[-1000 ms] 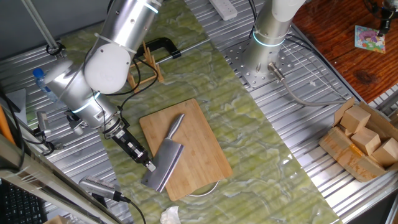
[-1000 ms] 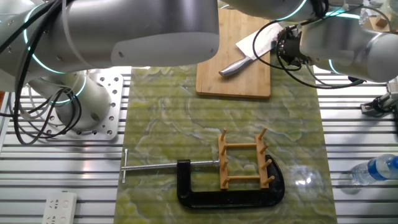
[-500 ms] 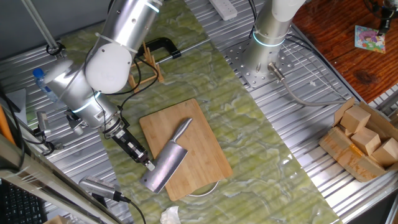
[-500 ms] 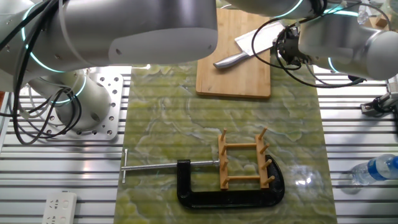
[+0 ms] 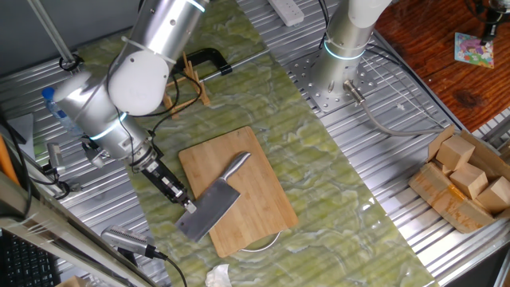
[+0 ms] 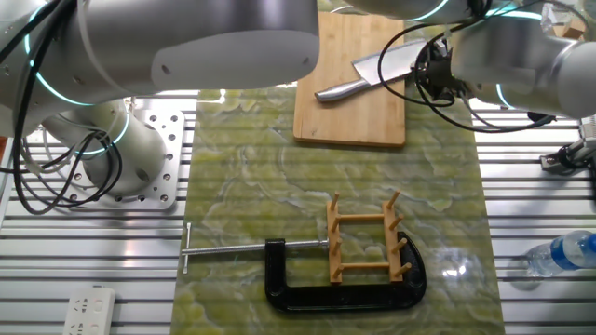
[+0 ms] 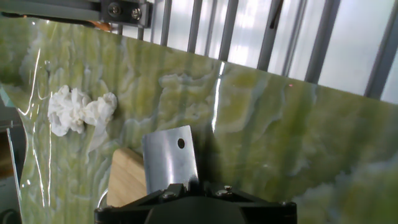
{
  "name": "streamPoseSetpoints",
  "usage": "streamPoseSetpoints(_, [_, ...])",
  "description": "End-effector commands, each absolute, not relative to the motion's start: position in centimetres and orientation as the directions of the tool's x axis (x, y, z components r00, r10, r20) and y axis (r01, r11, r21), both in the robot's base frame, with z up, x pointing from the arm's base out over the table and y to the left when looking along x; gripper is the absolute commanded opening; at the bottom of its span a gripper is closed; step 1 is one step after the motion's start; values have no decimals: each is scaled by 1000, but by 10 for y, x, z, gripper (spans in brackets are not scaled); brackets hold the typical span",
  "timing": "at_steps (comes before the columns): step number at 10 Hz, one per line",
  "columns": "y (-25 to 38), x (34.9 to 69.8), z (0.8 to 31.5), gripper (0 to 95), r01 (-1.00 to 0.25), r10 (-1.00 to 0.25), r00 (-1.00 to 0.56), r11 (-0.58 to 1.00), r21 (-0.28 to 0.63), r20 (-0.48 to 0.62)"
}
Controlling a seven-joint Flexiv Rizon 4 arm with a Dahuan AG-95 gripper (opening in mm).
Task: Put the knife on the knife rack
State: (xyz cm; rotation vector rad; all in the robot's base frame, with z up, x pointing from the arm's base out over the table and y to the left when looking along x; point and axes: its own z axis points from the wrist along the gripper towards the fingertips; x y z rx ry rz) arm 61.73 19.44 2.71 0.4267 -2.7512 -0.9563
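Claw [image 5: 188, 205] pinches knife [image 5: 213, 209] blade over cutting board [image 5: 255, 199] on green marbled mat [image 6: 279, 200].

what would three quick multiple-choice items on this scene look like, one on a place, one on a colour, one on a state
1. Where is the knife rack?
A. on the cutting board
B. inside the black clamp's frame
C. on the cardboard box

2. What colour is the crumpled tissue?
A. white
B. blue
C. red

3. What is the end effector doing?
A. hanging open over the rack
B. gripping the knife by its blade
C. holding a bottle

Answers: 1 B, the rack stands between the clamp's arms. 2 A, it looks white on the green mat. 3 B, the fingers close on the blade's edge.
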Motion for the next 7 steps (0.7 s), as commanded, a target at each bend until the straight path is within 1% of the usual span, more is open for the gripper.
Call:
streamPoseSetpoints(1, [188,617,27,0,-213,-339,-937,751,625,89])
streamPoseSetpoints(7, [180,621,26,0,-208,-334,-938,753,624,91])
